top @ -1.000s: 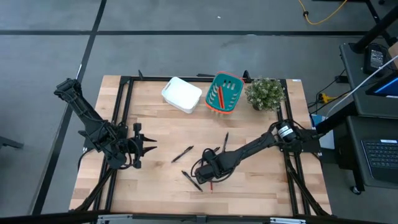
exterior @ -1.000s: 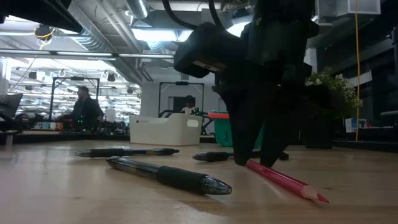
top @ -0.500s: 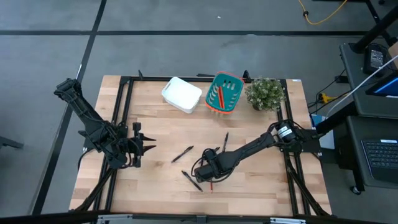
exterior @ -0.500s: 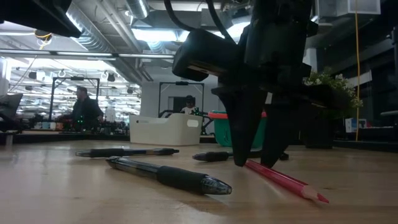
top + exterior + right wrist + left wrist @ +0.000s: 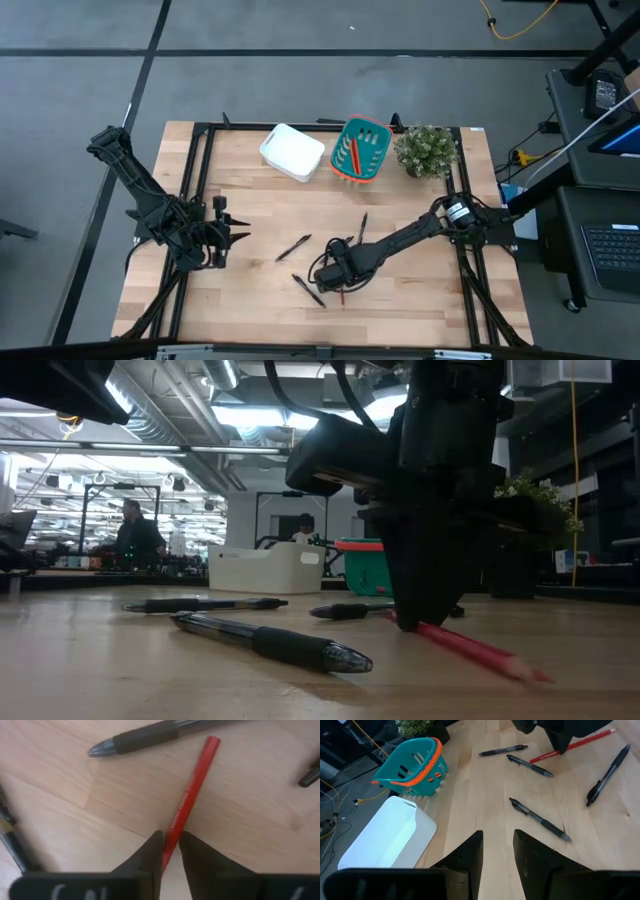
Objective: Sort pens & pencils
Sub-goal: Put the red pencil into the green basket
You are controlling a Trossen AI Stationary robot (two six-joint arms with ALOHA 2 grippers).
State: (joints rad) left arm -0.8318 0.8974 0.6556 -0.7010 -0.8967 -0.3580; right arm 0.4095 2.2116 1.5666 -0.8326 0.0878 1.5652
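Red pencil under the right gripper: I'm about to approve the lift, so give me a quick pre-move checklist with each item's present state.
1. Right gripper closed on the red pencil: not yet, its fingers are on either side of the pencil, still part open.
2. Grip point: not ok, it is near one end, so the pencil may tilt when lifted.
3. Nearest pen free of the fingers: ok, it lies beyond the pencil's far end.
4. Teal basket ready: ok, upright at the table's back, red pencils already in it.
5. Left gripper out of the way: ok, open and parked at the left side.
6. Pencil lifted off the table: not yet, it still lies on the table.
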